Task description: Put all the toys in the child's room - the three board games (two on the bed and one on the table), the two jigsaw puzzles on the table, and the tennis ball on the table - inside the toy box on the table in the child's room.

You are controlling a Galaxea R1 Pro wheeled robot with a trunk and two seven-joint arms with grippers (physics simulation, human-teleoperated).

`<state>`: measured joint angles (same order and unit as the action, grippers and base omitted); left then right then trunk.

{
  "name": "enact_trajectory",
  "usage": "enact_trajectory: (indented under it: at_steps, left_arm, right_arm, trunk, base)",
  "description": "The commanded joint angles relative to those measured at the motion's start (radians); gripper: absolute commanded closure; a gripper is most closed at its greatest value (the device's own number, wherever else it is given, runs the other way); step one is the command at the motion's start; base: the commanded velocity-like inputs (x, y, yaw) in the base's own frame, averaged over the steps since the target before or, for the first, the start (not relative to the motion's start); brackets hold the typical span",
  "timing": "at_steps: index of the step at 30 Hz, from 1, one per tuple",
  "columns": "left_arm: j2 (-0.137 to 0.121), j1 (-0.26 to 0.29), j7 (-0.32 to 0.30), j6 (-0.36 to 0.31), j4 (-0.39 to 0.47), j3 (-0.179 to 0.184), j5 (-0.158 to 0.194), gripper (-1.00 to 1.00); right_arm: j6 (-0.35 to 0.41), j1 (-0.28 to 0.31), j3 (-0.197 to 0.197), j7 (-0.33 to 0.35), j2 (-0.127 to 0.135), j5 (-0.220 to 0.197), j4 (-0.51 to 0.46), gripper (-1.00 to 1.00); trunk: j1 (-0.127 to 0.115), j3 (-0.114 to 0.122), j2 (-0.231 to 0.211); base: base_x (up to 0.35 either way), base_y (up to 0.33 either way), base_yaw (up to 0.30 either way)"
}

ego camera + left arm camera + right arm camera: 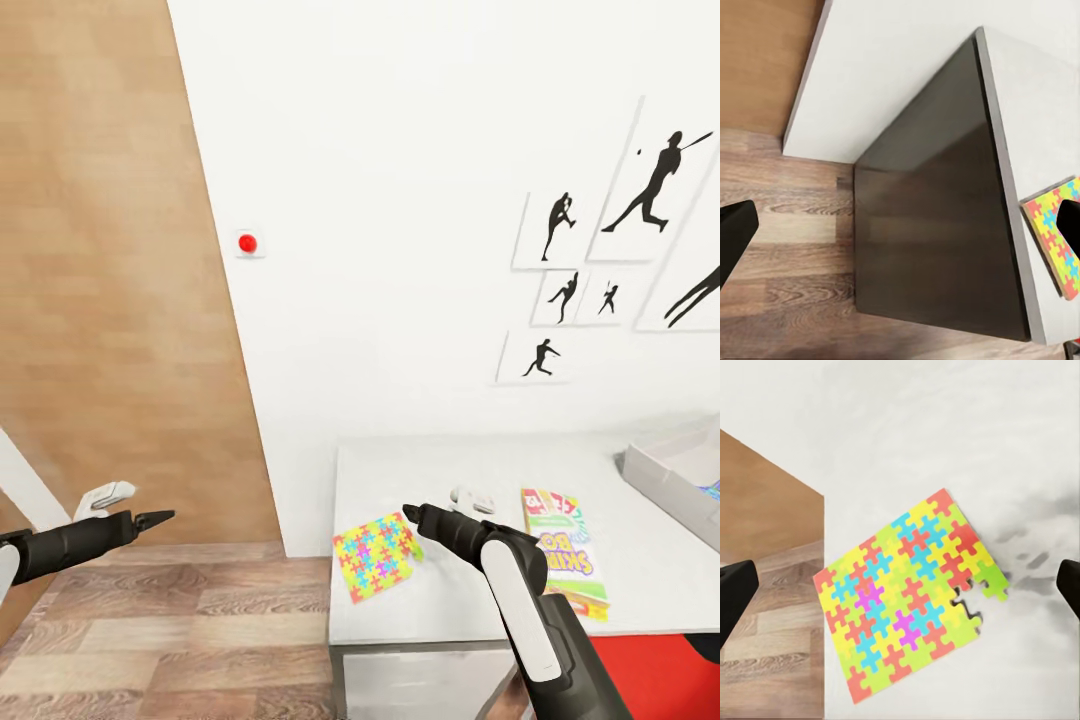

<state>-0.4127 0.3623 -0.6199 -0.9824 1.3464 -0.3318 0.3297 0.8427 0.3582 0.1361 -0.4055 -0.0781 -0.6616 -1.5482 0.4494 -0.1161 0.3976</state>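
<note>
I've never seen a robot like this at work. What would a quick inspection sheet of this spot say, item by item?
Surface: pale grey-white table, mostly bare.
Job's things: flat multicolour jigsaw puzzle near the table's corner, one piece gap at its edge; green, white and red SKIP BO game box beside it; shallow pale grey toy box at the table's far right.
Clutter: nothing seen.
End effectors: left end effector open over the wood floor; right end effector open above the puzzle, not touching it.
Cables: nothing seen.
Surroundings: white wall, black baseball-player silhouettes, small red wall button, wood-plank floor.
</note>
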Motion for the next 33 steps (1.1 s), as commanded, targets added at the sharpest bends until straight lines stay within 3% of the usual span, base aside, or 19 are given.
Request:
enact_trajectory:
  at_steps: [1, 5, 9, 11, 14, 20, 27, 33]
  left_arm:
    - [0.001, 0.001, -0.006, -0.004, 0.0, -0.001, -0.003, -1.0]
    - [0.001, 0.001, -0.008, -0.004, 0.0, -0.001, -0.003, -1.0]
    - [0.001, 0.001, -0.01, -0.004, 0.0, -0.001, -0.003, -1.0]
    - [0.001, 0.001, -0.01, -0.004, 0.0, -0.001, -0.003, -1.0]
    - [0.0, 0.001, -0.011, -0.004, 0.0, -0.001, -0.003, -1.0]
    - [0.0, 0.001, -0.011, -0.004, 0.0, -0.001, -0.003, -1.0]
    - [0.0, 0.001, -0.011, -0.004, 0.0, -0.001, -0.003, -1.0]
    - [0.0, 0.001, -0.011, -0.004, 0.0, -0.001, -0.002, -1.0]
  right_arm:
    - [0.0, 0.001, 0.001, -0.012, 0.0, -0.01, -0.001, -1.0]
    - [-0.001, 0.001, 0.017, -0.051, -0.001, -0.009, -0.002, -1.0]
    - [-0.002, 0.006, 0.039, -0.133, -0.002, -0.012, 0.001, -1.0]
    - [0.0, 0.038, 0.041, -0.148, -0.001, -0.014, 0.013, -1.0]
    - [0.0, 0.094, 0.042, -0.155, -0.001, -0.016, 0.08, -1.0]
    - [-0.034, 0.235, 0.04, -0.156, -0.002, -0.02, 0.335, -1.0]
    - [-0.048, 0.284, 0.038, -0.149, -0.001, -0.022, 0.447, -1.0]
    - [-0.048, 0.295, 0.035, -0.147, 0.001, -0.024, 0.469, -1.0]
  trunk:
    - [0.001, -0.004, 0.002]
    - [0.001, -0.01, 0.002]
    - [0.001, -0.016, 0.002]
    - [0.001, -0.019, 0.002]
    - [0.001, -0.024, 0.002]
    - [0.001, -0.033, 0.002]
    - [0.001, -0.044, 0.002]
    - [0.001, -0.053, 0.002]
  base:
    - [0.002, 0.025, 0.09]
    - [0.001, 0.011, 0.092]
    - [0.0, 0.002, 0.093]
    - [0.0, 0.001, 0.093]
    - [0.0, 0.0, 0.093]
    - [0.0, 0.0, 0.094]
    - [0.0, 0.0, 0.094]
    - [0.0, 0.0, 0.094]
